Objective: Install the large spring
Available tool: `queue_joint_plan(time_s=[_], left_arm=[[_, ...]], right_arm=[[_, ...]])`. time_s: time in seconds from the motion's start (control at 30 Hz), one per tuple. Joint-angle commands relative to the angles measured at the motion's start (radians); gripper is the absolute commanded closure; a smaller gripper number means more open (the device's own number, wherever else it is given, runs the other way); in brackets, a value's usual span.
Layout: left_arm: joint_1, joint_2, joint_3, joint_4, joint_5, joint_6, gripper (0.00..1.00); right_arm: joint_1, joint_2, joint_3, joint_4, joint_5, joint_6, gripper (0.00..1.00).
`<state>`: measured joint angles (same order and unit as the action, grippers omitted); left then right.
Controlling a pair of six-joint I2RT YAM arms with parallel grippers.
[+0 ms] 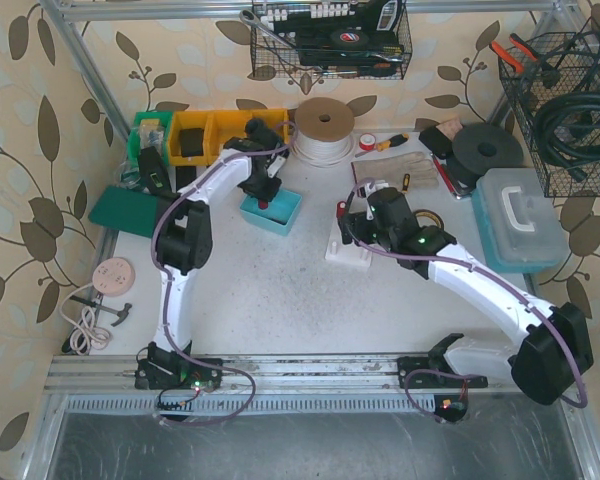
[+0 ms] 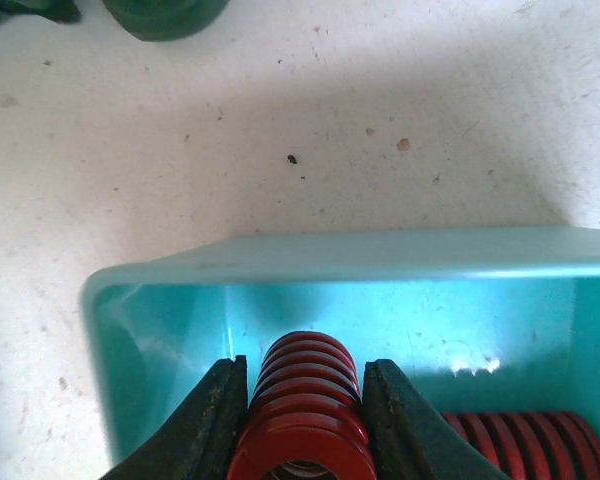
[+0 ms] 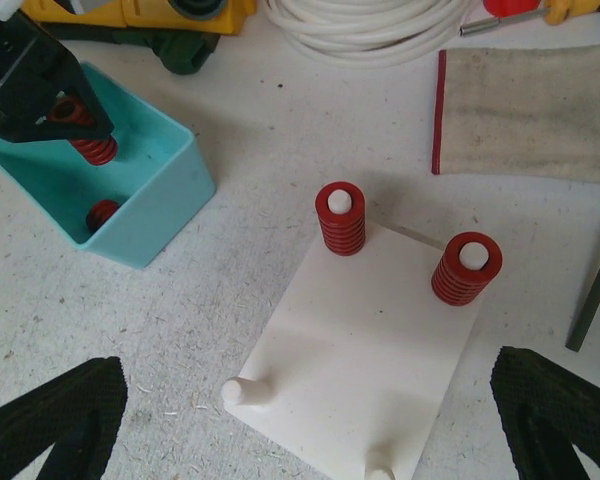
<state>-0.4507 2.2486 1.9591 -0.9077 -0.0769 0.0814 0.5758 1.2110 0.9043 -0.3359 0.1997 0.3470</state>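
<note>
Red coiled metal spring (image 2: 305, 375): large, pinched between the black jaws of the left gripper (image 2: 302, 430), with one finger pressed to each flank of the coils. In the right wrist view it stands upright, its lower end down inside the bin.

Teal plastic bin (image 2: 380, 250): open-topped and rectangular. It stands on the desk directly beneath and around the left jaws.

Second red spring (image 2: 525, 445): lies on its side on the bin floor, just to the right of the left jaws and apart from the pinched one.

White speckled desk (image 2: 280, 100): bare surface ahead of the left jaws, beyond the bin's far wall.

White square base plate (image 3: 370, 340): flat on the desk below the right jaws, with a white peg at each corner.

Right gripper (image 3: 305, 420): jaws spread wide with nothing between them. One black finger shows at each lower corner of its wrist view, either side of the plate's near edge.

Two seated red springs (image 3: 340, 218) (image 3: 467, 268): on the side of the plate far from the right jaws. Each stands upright around a peg, the white peg tip showing at the top.

Two bare white pegs (image 3: 245, 392) (image 3: 380, 472): at the plate corners nearest the right jaws.

The bin sits ahead and to the left of the right jaws, apart from the plate.

White cord coil (image 3: 370, 30): far ahead of the right jaws.

Beige cloth with a red edge (image 3: 530, 110): ahead and to the right of the right jaws.
</note>
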Motion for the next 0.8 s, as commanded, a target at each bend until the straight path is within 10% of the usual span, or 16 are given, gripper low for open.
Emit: queue_joint_plan(time_s=[0.0,0.77], left_arm=[[0.010,-0.118,0.058,-0.047,0.016,0.006,0.90],[-0.252,-0.395,-0.047,-0.077,0.075,-0.026,0.94]], right_arm=[[0.005,-0.037,-0.006,0.028,0.032,-0.003,0.02],[-0.286,-0.045,-0.054,-0.122,0.204,0.306,0.01]])
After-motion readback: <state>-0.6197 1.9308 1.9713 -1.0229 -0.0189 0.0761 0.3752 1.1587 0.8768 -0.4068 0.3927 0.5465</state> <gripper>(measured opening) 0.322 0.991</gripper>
